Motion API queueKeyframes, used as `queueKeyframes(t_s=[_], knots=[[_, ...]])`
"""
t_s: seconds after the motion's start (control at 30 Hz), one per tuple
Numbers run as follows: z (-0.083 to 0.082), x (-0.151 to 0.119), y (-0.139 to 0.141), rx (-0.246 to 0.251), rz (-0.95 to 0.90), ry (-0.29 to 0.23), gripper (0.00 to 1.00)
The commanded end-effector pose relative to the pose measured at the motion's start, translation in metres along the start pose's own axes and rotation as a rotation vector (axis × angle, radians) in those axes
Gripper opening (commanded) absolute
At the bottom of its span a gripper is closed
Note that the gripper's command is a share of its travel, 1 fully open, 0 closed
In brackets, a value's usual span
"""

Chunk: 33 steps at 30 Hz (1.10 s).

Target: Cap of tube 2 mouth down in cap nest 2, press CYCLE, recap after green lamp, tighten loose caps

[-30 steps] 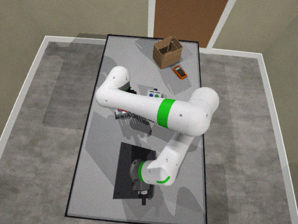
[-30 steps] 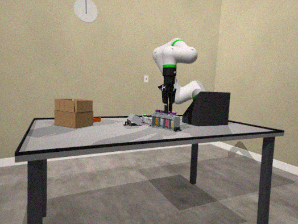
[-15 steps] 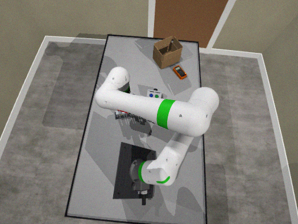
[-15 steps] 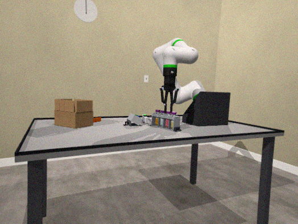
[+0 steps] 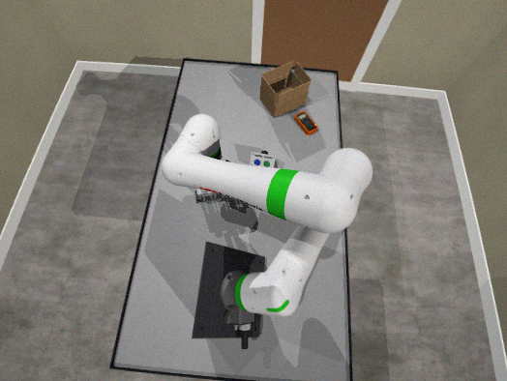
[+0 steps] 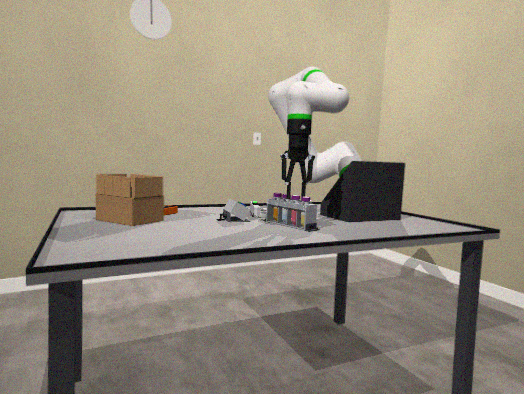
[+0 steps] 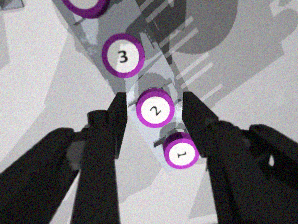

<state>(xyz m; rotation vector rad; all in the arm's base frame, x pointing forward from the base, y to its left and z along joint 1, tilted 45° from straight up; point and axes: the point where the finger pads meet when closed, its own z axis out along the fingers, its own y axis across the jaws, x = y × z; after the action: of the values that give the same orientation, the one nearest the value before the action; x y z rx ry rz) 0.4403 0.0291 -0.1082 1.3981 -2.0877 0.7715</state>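
Observation:
In the wrist view, purple caps numbered 1, 2 and 3 sit on their tubes in a row. My gripper is open. Its two black fingers stand on either side of cap 2, with a small gap on each side. In the side view the gripper hangs straight down over the tube rack. The key housing shows the blue key and the green key, both unlit. The arm hides most of the cap tray; I cannot see the nests or lamps.
An open cardboard box and an orange multimeter lie at the table's far end. A black block stands beside the rack near the arm's base. The table's edge has a black rim.

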Motion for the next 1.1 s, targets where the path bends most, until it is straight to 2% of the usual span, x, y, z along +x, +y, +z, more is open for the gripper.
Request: queueKeyframes(t_s=[0.0,0.07,0.13,0.57,0.83,0.87,1.07], knots=[[-0.0013,-0.0005,-0.0004,0.001,-0.245,-0.001,0.41],[-0.0013,-0.0005,-0.0004,0.001,-0.245,-0.001,0.41],[-0.0013,-0.0005,-0.0004,0.002,-0.390,-0.001,0.41],[-0.0013,-0.0005,-0.0004,0.003,-1.006,0.000,0.41],[-0.0013,-0.0004,-0.0004,0.002,-1.042,-0.001,0.41],[-0.0013,-0.0004,-0.0004,0.002,-1.042,-0.001,0.30],[-0.0013,-0.0005,-0.0004,0.002,-1.042,-0.001,0.30]])
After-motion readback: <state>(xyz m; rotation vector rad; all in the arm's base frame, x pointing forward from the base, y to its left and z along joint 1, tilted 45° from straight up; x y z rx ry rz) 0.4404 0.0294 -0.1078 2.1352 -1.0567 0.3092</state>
